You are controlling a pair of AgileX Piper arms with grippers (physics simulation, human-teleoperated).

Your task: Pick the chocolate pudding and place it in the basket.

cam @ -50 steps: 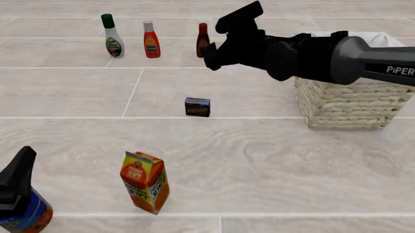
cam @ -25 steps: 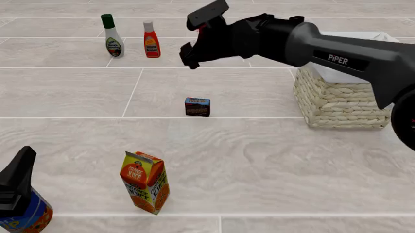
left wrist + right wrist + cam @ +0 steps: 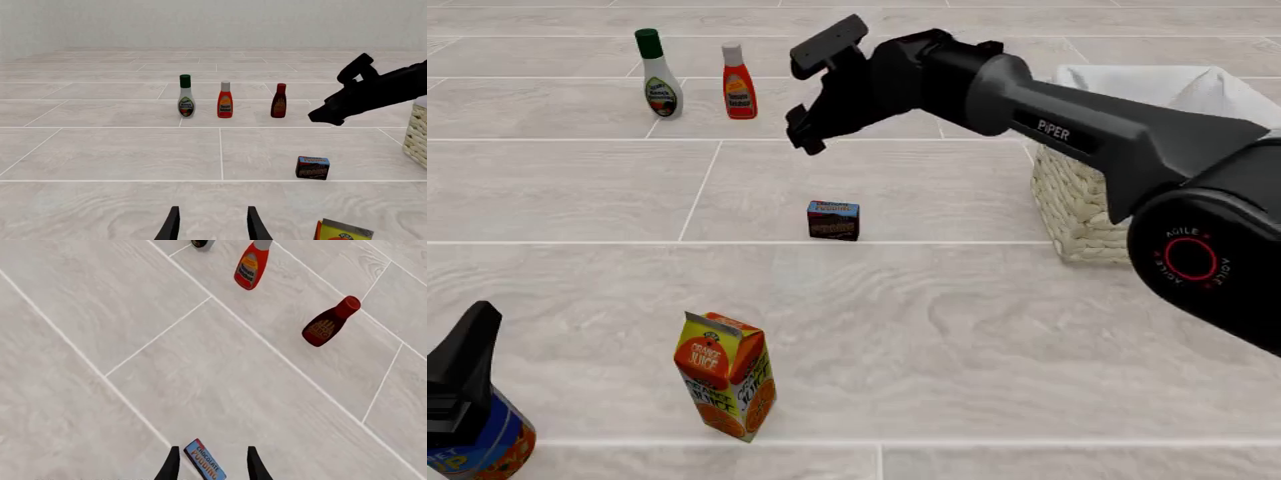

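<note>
1. Fingers of the right gripper (image 3: pixel 807 95): spread apart, grasping nothing, held in the air above the tabletop and pointed down and forward. In the right wrist view the two fingertips (image 3: pixel 171 466) framed the pudding box between them, the box lying lower down and not touched.
2. Fingers of the left gripper (image 3: pixel 211 225): parted and empty, parked low at the near left, well apart from the pudding box.
3. Juice carton (image 3: pixel 726 375): stood at the near edge, in front of the pudding box and clear of it.
4. Pudding box (image 3: pixel 833 220): small dark brown carton with blue and red along its top, upright on the table at mid depth, just nearer than the right gripper and to the left of the basket. Judged light and stiff, cardboard faces likely smooth, so a moderate squeeze should do. Best hold: across the two broad flat faces, fingers straddling the narrow thickness from above.
5. Basket (image 3: pixel 1094 200): woven, white-lined, to the right, partly hidden behind the right arm.
6. Three bottles (image 3: pixel 739 82): stood in a row farthest back.
</note>
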